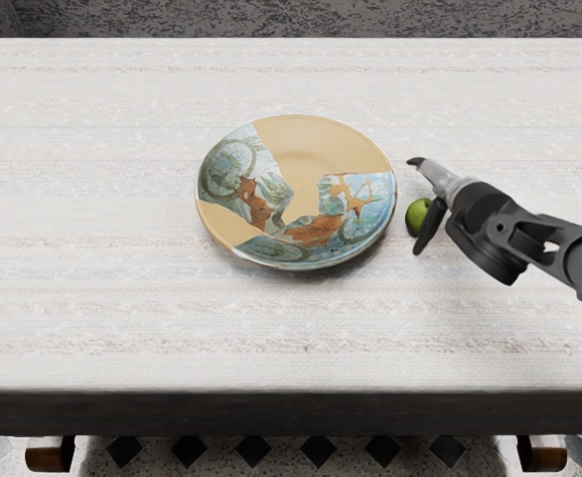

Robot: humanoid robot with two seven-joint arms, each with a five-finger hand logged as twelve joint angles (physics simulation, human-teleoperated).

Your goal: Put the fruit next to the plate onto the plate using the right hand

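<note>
The table's (291,343) near edge lay closest. On it the green fruit (415,215) sat at the plate's (311,149) three o'clock, just beside its rim, between the right hand's (464,207) spread, unclenched fingers (432,175).

Pale table (92,298) over diamond-tiled floor (291,463)

I see a small round green fruit (416,215) lying on the pale tabletop (92,298), just off the right rim of a shallow round ceramic plate (316,149), not on it; the plate sits flat near mid-tabletop, tan with teal and orange painted patches
</note>
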